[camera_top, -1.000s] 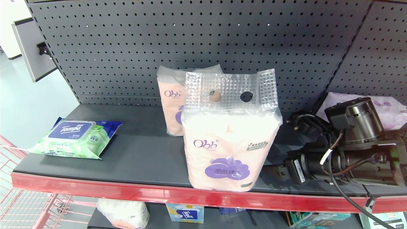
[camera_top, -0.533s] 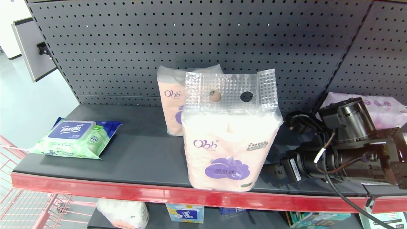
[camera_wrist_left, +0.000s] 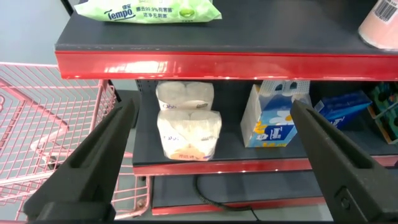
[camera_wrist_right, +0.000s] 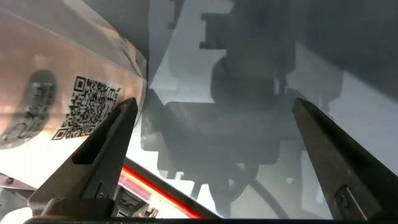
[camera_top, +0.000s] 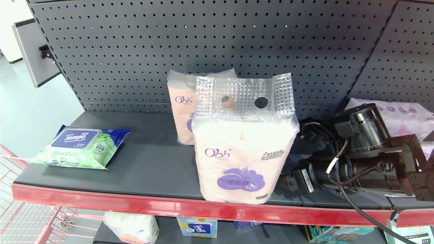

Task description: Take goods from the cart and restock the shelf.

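Toilet-roll pack (camera_top: 242,152) stands upright at the shelf's (camera_top: 152,162) front edge, second pack (camera_top: 181,112) behind it. Right claw (camera_wrist_right: 212,106) is spread wide, gripping nothing, one finger just beside the pack's right side. Left claw (camera_wrist_left: 211,104) is spread, empty, below the front edge. Right arm's nearer.

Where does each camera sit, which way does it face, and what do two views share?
Head view: on the head, facing forward and down at the upper shelf and front toilet paper pack; right arm beside it.
Left wrist view: on the left wrist, facing lower-shelf tissue packs; left gripper, jaws open.
Right wrist view: on the right wrist, close beside that toilet paper pack; right gripper, jaws open.
Shared: head and left wrist views both show the wet wipes pack and pink cart.
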{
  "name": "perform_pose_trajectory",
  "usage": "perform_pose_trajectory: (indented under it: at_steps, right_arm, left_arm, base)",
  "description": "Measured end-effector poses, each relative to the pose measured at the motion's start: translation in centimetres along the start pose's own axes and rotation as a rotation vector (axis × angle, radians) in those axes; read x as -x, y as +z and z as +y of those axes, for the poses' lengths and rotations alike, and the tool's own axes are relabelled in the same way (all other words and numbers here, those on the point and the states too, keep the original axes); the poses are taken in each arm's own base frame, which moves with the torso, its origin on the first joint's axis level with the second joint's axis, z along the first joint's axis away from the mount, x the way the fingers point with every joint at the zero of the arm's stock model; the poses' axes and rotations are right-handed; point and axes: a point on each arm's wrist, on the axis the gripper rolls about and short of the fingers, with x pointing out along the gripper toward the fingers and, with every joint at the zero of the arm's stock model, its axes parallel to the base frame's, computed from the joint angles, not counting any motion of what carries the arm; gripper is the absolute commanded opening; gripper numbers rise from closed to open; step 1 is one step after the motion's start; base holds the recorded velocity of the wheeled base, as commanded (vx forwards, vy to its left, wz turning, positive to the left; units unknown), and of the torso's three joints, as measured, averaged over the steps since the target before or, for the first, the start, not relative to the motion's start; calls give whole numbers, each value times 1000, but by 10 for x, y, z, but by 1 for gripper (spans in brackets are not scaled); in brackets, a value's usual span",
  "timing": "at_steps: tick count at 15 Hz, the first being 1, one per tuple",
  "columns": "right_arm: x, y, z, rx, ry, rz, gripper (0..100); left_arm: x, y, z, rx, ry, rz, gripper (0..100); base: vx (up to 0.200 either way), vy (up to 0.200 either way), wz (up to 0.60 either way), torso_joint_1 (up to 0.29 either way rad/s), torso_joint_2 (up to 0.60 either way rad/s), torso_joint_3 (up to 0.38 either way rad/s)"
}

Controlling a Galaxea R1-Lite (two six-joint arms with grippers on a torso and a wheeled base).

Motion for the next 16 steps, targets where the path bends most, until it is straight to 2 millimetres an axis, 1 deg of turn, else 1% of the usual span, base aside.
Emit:
perform_pose_trajectory:
  at_steps: [4, 12, 16]
  right_arm:
    - [-5, 7, 4, 7, 9, -7, 100]
    - [-11, 7, 11, 25, 27, 5, 100]
    - [-16, 11, 15, 32, 36, 4, 100]
  left_arm:
    - [0, 1, 0, 0, 1, -3, 100]
    - [1, 2, 0, 1, 12, -9, 100]
    - [1, 3, 0, 2, 19, -19, 100]
  base:
    - [0, 0, 0, 0, 0, 0]
    - [0, 0, 0, 0, 0, 0]
    - [0, 0, 0, 0, 0, 0]
